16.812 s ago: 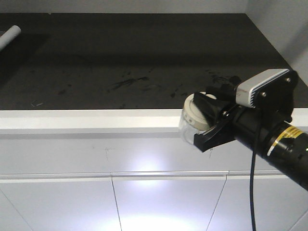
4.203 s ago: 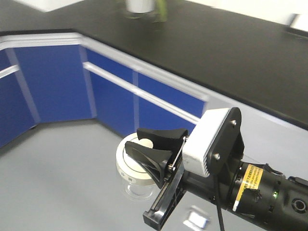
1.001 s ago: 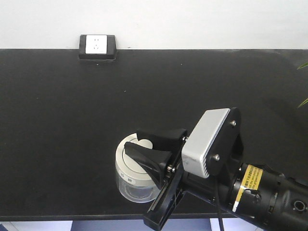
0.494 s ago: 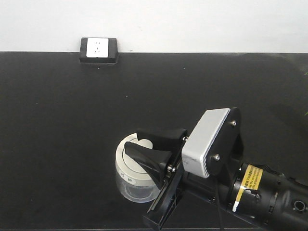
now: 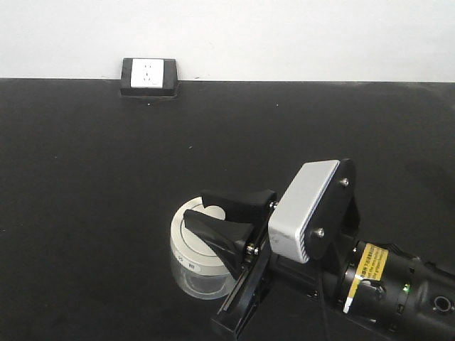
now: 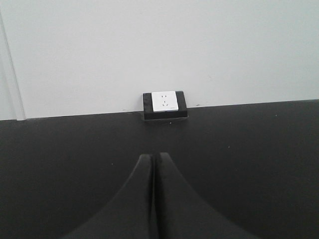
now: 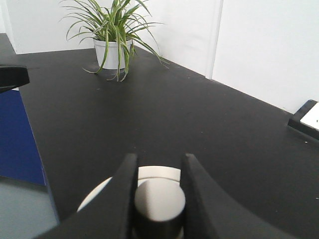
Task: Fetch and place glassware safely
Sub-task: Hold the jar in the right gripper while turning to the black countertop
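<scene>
The glassware (image 5: 183,250) is a squat clear jar with a cream-white lid. It is low over the black countertop (image 5: 85,177), and I cannot tell whether it touches. My right gripper (image 5: 202,209) is shut on the lid's central knob (image 7: 159,199), one black finger on each side. In the right wrist view the lid rim (image 7: 94,191) shows to the left of the right gripper (image 7: 158,159). In its own wrist view my left gripper (image 6: 153,157) is shut with nothing in it, over the countertop and pointing at the wall.
A black-and-white wall socket box (image 5: 149,76) sits at the counter's back edge against the white wall, and also shows as the socket box (image 6: 164,103). A potted plant (image 7: 113,37) stands at the far end. A blue cabinet front (image 7: 15,144) lies below the counter edge.
The view has crept closer to the counter. Its front edge has dropped out of sight and the socket box sits slightly lower. The jar stays in the right gripper.
</scene>
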Motion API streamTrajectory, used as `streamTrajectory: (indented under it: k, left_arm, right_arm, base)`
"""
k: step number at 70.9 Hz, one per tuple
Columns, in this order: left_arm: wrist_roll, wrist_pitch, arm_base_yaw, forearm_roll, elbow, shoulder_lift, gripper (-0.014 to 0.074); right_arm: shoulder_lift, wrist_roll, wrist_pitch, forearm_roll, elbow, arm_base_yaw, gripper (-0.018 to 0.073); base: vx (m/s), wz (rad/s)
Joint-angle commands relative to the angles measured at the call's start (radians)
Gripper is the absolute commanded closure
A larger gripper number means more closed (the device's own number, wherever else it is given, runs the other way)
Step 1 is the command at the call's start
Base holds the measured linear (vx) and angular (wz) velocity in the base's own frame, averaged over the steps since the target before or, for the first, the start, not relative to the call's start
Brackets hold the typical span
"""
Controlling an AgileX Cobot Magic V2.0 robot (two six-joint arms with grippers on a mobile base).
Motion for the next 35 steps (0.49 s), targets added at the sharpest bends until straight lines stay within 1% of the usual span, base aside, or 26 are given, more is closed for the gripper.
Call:
streamTrajectory:
  k: [1,35]
  left_arm:
    - [-0.004,-0.071,-0.007,-0.01,-0.025,0.01,0.0603]
    - [-0.004,-0.072,-0.007,-0.01,-0.025,0.01,0.0603]
  right_arm:
    - [-0.025,0.002,-0.097,0.007,-0.031,-0.001,0.0563]
    - [-0.02,0.002,-0.088,0.01,-0.031,-0.001,0.0563]
  base:
    - [0.04,0.01]
    - [0.03,0.01]
